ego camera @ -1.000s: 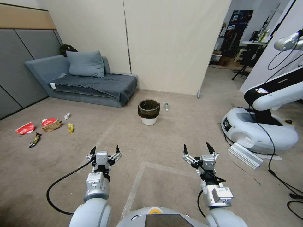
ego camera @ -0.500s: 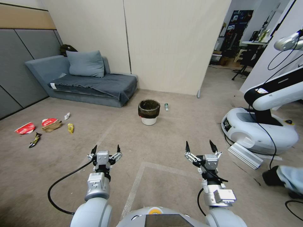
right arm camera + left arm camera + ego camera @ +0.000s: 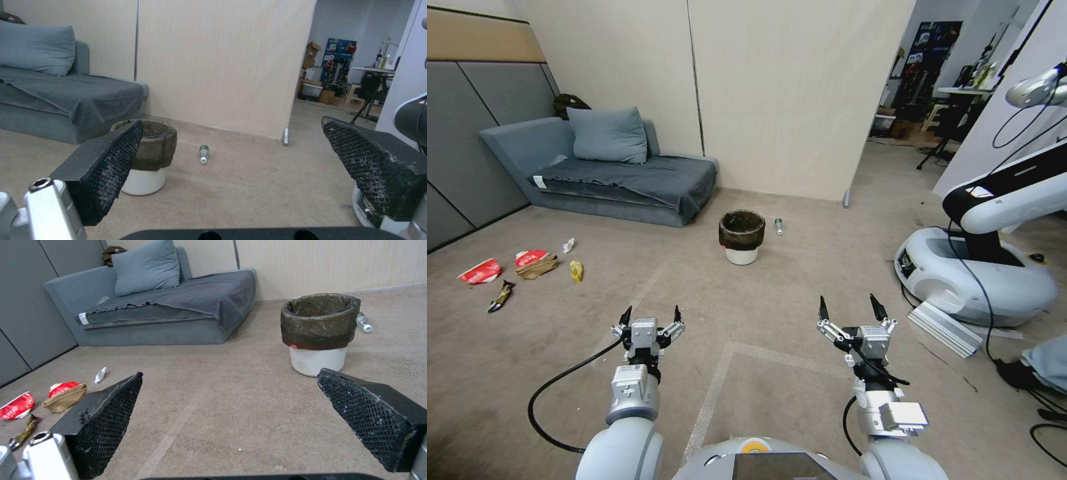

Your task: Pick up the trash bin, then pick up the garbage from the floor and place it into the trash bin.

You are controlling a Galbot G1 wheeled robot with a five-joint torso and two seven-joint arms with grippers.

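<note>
The trash bin [image 3: 742, 237] [image 3: 319, 333] [image 3: 146, 160], white with a dark liner over its rim, stands upright on the carpet ahead, near the sofa's end. A small bottle [image 3: 778, 226] [image 3: 203, 154] lies just to its right. The other garbage lies far left: red-and-white wrappers [image 3: 480, 271], a tan paper bag [image 3: 538, 267], a yellow wrapper [image 3: 576, 271], a white tissue scrap [image 3: 568, 245] and a dark wrapper [image 3: 500, 296]. My left gripper [image 3: 650, 316] and right gripper [image 3: 851, 309] hover open and empty high over the floor, well short of the bin.
A grey sofa [image 3: 600, 175] with a pillow stands at the back left against the wall. Another white robot's base [image 3: 974, 273] with cables [image 3: 1000, 347] sits to the right, a flat white panel [image 3: 946, 328] beside it. A person's leg [image 3: 1044, 365] shows at the right edge.
My right gripper has risen slightly. A person's leg has appeared at the right edge and moved closer to that edge. The left gripper has barely shifted; bin and garbage are unchanged.
</note>
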